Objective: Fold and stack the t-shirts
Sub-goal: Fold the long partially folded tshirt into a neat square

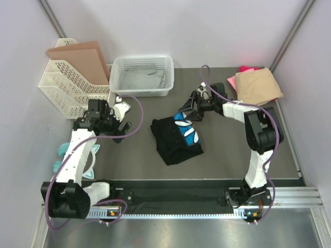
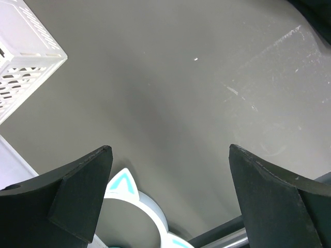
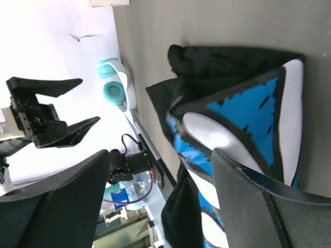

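The black t-shirt (image 1: 175,138) with a blue-and-white print lies roughly folded in the middle of the table. In the right wrist view it (image 3: 222,67) fills the right half, print up. My right gripper (image 1: 187,111) is open at the shirt's far right corner; in its own view the gripper (image 3: 160,155) stands open with one finger over the print and holds nothing. My left gripper (image 1: 123,130) is open and empty left of the shirt, over bare table (image 2: 169,150). The tan t-shirt (image 1: 257,85) lies folded at the back right on the pink one (image 1: 244,69).
A white mesh basket (image 1: 142,75) with grey cloth stands at the back middle. A white file rack (image 1: 64,88) holding brown cardboard (image 1: 83,58) stands at the back left. White-and-teal cat-ear headphones (image 2: 135,204) lie near the left arm. Walls close the sides.
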### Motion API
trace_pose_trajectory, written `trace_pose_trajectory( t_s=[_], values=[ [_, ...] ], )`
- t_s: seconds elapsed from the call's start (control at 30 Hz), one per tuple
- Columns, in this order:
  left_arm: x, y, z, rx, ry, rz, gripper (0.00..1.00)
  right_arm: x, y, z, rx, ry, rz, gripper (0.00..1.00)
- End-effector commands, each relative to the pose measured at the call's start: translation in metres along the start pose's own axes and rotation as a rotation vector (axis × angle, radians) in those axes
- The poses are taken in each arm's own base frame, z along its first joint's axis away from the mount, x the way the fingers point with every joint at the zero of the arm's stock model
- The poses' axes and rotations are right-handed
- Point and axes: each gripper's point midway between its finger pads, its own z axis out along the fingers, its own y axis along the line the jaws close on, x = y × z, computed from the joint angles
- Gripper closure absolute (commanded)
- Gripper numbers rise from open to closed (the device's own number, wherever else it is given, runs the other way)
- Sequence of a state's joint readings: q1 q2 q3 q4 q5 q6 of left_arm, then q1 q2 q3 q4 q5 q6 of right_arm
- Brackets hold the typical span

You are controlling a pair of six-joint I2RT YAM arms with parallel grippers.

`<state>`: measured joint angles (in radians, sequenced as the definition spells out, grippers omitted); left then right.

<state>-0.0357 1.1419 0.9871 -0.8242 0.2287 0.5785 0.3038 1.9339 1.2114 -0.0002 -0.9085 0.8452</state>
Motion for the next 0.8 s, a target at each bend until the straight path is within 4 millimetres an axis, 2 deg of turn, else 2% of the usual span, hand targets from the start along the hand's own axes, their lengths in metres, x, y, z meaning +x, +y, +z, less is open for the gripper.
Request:
trace_pose_trajectory(
  t_s=[0.0, 0.07, 0.17, 0.23, 0.3, 0.37, 0.4, 0.47, 0.5, 0.53, 0.57, 0.6, 0.63, 0.67, 0.7, 0.73, 0.77],
  values=[
    [-0.006, -0.003, -0.002, 0.019, -0.019, 0.006, 0.01, -0.009, -0.015, 0.009, -0.024, 0.008, -0.021, 0.22],
    [-0.005, -0.002, -0.003, 0.011, -0.019, 0.012, 0.01, -0.008, -0.037, 0.014, 0.043, 0.018, 0.012, 0.23],
    [-0.002, -0.002, -0.004, 0.006, -0.009, 0.018, 0.01, -0.011, -0.062, 0.01, 0.165, 0.018, 0.005, 0.23],
    [-0.002, -0.003, -0.005, 0.009, -0.011, 0.02, 0.01, -0.016, -0.07, 0.006, 0.224, 0.007, -0.02, 0.23],
    [-0.011, -0.006, -0.011, 0.024, -0.037, 0.023, 0.01, -0.017, -0.076, 0.008, 0.228, 0.015, -0.011, 0.23],
    [-0.029, -0.011, -0.023, 0.035, -0.089, 0.035, 0.01, -0.015, -0.082, 0.011, 0.237, 0.04, 0.011, 0.23],
    [-0.053, -0.021, -0.036, 0.068, -0.16, 0.055, 0.01, -0.013, -0.08, 0.013, 0.225, 0.049, 0.01, 0.23],
    [-0.079, -0.034, -0.049, 0.106, -0.234, 0.094, 0.01, -0.009, -0.08, 0.017, 0.218, 0.058, 0.015, 0.23],
    [-0.102, -0.051, -0.055, 0.129, -0.284, 0.14, 0.01, -0.009, -0.081, 0.017, 0.222, 0.058, 0.017, 0.23],
    [-0.113, -0.06, -0.055, 0.137, -0.303, 0.163, 0.01, -0.006, -0.083, 0.018, 0.23, 0.065, 0.024, 0.23],
    [-0.119, -0.071, -0.049, 0.158, -0.299, 0.186, 0.01, -0.006, -0.086, 0.017, 0.237, 0.062, 0.03, 0.23],
    [-0.127, -0.091, -0.045, 0.184, -0.298, 0.225, 0.01, -0.005, -0.088, 0.017, 0.243, 0.064, 0.031, 0.23],
    [-0.137, -0.097, -0.039, 0.18, -0.313, 0.241, 0.01, -0.003, -0.09, 0.015, 0.251, 0.068, 0.039, 0.23],
    [-0.138, -0.105, -0.024, 0.194, -0.285, 0.247, 0.01, -0.003, -0.091, 0.014, 0.255, 0.07, 0.044, 0.23],
    [-0.14, -0.116, -0.015, 0.212, -0.281, 0.255, 0.01, -0.004, -0.088, 0.011, 0.249, 0.072, 0.043, 0.23],
    [-0.147, -0.119, -0.007, 0.213, -0.298, 0.257, 0.01, -0.006, -0.081, 0.008, 0.238, 0.071, 0.037, 0.22],
    [-0.148, -0.124, 0.007, 0.229, -0.282, 0.258, 0.01, -0.011, -0.064, 0.001, 0.217, 0.05, 0.005, 0.21]
  ],
)
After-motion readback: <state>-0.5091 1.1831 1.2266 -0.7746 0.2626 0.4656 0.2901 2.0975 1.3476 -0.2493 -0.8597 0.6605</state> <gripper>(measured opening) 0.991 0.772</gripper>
